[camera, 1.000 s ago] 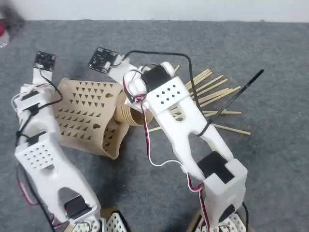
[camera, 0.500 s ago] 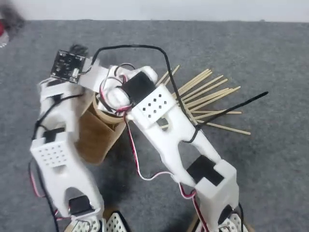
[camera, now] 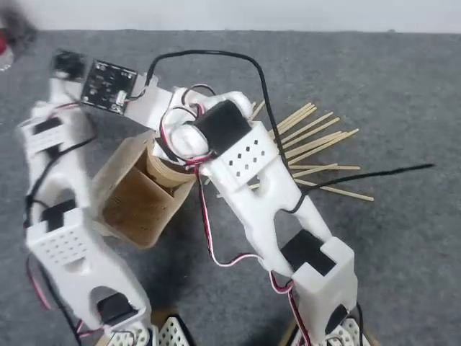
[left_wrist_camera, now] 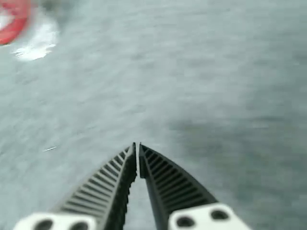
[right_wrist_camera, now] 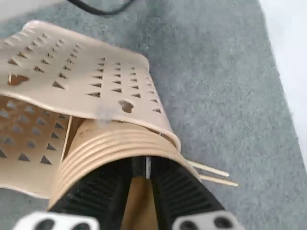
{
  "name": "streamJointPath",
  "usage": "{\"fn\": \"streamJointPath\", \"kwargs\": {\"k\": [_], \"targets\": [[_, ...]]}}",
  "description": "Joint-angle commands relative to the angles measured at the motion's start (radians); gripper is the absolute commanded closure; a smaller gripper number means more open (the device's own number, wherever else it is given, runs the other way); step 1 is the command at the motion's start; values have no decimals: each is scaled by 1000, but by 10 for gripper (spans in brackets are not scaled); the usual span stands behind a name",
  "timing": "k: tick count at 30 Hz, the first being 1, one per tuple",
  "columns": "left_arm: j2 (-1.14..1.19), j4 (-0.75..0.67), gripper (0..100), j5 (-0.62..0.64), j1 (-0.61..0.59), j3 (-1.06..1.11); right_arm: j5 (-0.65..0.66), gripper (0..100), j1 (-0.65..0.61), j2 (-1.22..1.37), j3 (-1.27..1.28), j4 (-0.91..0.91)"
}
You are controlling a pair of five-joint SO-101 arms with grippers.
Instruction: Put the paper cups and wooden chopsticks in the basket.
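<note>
grey carpet [camera: 360, 86]; right claw [right_wrist_camera: 146, 167] clamps the paper cups [right_wrist_camera: 110, 143], stack pointing toward the basket [right_wrist_camera: 96, 72]; left claw [left_wrist_camera: 136, 146] closed, empty.

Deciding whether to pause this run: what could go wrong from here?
1. The basket looks tilted with nothing holding it; the left end effector is shut over bare carpet. Pushing the cups in could shove or tip it.
2. The right end effector pinches just the cups' wall, so the stack might slip or separate.
3. The chopsticks lie scattered close by the right arm, which could sweep them.
</note>
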Motion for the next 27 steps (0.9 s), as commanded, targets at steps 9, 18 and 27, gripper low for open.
{"fn": "streamJointPath", "kwargs": {"k": [9, 18, 27], "targets": [[-68, -273, 989, 419, -339, -8, 18, 991, -21, 168, -57, -213], [-69, -236, 988, 559, -425, -5, 21, 987, -110, 171, -192, -298], [-64, -201, 988, 559, -413, 5, 20, 899, -102, 170, -736, -81]]}}
